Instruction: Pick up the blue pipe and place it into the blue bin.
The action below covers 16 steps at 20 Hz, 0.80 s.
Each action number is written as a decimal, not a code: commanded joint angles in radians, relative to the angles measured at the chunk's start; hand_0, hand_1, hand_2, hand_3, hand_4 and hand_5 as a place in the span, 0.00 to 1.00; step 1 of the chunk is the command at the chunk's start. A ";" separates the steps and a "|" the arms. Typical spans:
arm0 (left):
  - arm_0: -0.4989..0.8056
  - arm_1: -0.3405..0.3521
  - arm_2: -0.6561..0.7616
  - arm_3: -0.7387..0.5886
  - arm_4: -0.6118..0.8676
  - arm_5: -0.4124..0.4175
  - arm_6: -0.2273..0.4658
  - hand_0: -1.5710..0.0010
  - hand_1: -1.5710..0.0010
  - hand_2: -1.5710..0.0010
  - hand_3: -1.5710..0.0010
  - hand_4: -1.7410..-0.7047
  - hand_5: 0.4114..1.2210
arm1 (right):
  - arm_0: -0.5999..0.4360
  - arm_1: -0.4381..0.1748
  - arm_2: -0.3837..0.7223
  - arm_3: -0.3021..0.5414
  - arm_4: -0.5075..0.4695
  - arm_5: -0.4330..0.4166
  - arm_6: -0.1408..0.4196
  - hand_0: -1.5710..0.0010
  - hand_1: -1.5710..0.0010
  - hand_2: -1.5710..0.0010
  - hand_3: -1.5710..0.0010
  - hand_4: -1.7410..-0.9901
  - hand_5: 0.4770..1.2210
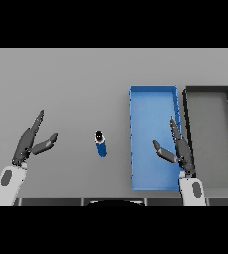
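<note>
Blue pipe [101, 144] lying on table [76, 79], just left of blue bin [153, 90]. R hand [179, 149] hovering over bin w/ fingers straight, holding nothing. L hand [30, 141] likewise spread, far left. Black bin [209, 90] sitting beside blue one.

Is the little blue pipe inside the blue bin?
No, the small blue pipe lies on the grey table, left of the rectangular blue bin.

Bare table [71, 89] surrounds pipe [101, 143]; bin [152, 92] rightward.
</note>
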 commanded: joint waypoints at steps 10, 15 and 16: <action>0.022 0.058 -0.113 -0.124 0.022 -0.188 0.037 1.00 1.00 1.00 1.00 0.68 0.15 | -0.011 -0.015 0.011 0.001 0.014 0.015 -0.025 1.00 1.00 1.00 1.00 0.69 0.17; 0.007 0.019 -0.202 -0.155 -0.012 -0.230 0.089 1.00 1.00 1.00 1.00 0.63 0.07 | -0.014 -0.009 0.011 0.001 0.023 0.003 -0.030 1.00 1.00 1.00 1.00 0.66 0.18; -0.002 0.005 -0.220 -0.147 -0.032 -0.233 0.086 1.00 1.00 1.00 1.00 0.62 0.06 | -0.018 -0.014 0.007 -0.001 0.017 0.007 -0.025 1.00 1.00 1.00 1.00 0.65 0.19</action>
